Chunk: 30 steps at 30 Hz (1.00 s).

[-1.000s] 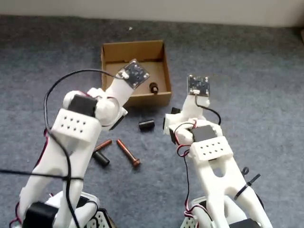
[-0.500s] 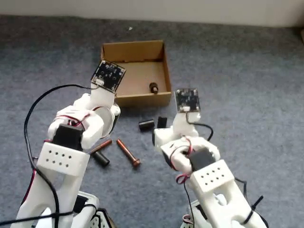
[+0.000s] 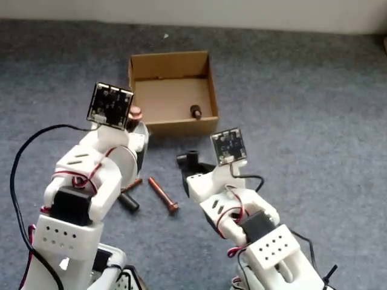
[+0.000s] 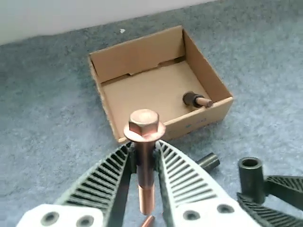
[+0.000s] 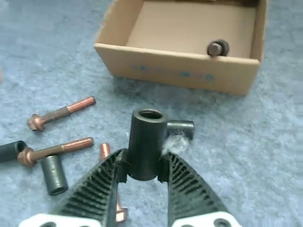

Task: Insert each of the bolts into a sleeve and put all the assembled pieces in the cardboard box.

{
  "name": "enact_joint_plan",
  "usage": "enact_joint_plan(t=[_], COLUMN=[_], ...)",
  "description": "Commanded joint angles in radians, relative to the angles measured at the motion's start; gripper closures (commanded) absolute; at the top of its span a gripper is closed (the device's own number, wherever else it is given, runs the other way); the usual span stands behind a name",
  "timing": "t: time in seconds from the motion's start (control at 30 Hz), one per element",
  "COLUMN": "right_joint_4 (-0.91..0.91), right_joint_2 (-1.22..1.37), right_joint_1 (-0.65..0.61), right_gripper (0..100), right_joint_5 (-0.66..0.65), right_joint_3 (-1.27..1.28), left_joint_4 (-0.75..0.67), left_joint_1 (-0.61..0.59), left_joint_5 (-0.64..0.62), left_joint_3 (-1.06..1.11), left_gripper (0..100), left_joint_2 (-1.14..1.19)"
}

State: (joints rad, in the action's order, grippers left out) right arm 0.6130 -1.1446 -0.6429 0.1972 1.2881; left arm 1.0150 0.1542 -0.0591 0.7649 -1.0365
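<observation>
Left gripper (image 4: 143,147) clamps the copper bolt (image 4: 144,126), hex head poking up. Right gripper (image 5: 143,160) squeezes an upright black sleeve (image 5: 147,135).

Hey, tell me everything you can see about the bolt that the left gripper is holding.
The bolt is copper-coloured metal, with a flanged hexagonal head and a smooth shank whose lower end seems threaded. It stands upright, head up, clamped by the shank between the ribbed black fingers of the left gripper, off the carpet. In the high view its head lies near the cardboard box's corner closest to that arm. Nothing is fitted over it.
</observation>
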Motion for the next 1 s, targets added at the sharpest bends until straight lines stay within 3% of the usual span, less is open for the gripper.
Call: enact_joint_plan(t=[0.0, 0.17, 0.43, 0.6, 0.73, 0.97], right_joint_4=[-0.022, -0.022, -0.084, -0.243, -0.268, -0.272], right_joint_2=[-0.062, -0.159, -0.349, -0.53, -0.7, -0.693], right_joint_1=[-0.041, -0.071, -0.134, -0.14, -0.173, -0.174], right_gripper=[99.3, 99.3, 99.3, 99.3, 99.3, 99.3], right_joint_5=[-0.014, -0.023, -0.129, -0.239, -0.285, -0.287], right_joint_3=[0.002, 0.05, 0.166, 0.348, 0.449, 0.473], left_joint_4=[-0.115, -0.203, -0.206, -0.209, -0.209, -0.204], left_joint_1=[0.064, 0.067, 0.097, 0.186, 0.277, 0.389], left_joint_5=[-0.029, -0.031, -0.035, -0.035, -0.035, -0.035], left_joint_3=[0.102, 0.26, 0.337, 0.332, 0.332, 0.332], left_gripper=[100, 100, 100, 100, 100, 100], left_joint_2=[-0.11, -0.351, -0.596, -0.654, -0.665, -0.667])
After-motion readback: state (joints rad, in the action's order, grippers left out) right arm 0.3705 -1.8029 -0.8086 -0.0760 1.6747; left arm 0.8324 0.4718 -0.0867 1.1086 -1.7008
